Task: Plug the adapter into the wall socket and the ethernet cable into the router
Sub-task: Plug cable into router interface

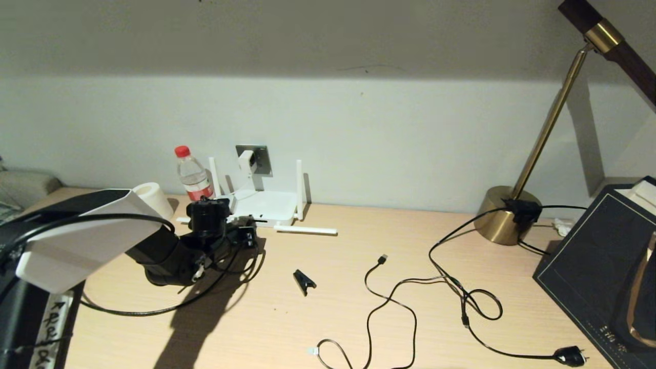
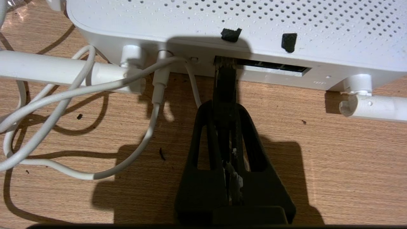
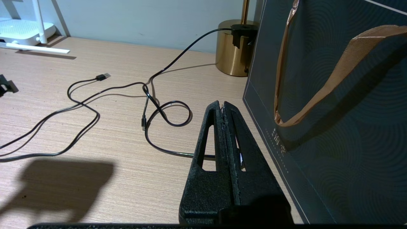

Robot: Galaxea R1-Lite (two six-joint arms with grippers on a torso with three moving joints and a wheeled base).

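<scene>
Though unreadable, paper tag (handwritten)

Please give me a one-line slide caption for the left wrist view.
Left gripper shut on black ethernet cable, at flat white perforated router port.

Left arm: white angular shell over the forearm, flat-faced with sharp edges; black cylindrical wrist section beyond it; a black camera block mounted on top near the end. Thin black cable arcs over the white shell and loops down beside the wrist. A white strip with black handwritten marks runs along the dark lower structure.

Left gripper: matte black, rough-textured plastic; two tapered fingers, each with a long triangular cut-out; white flecks along the inner seam.

Right gripper: same matte black build, two tapered fingers with triangular cut-outs, pale scuffing along the seam.
</scene>
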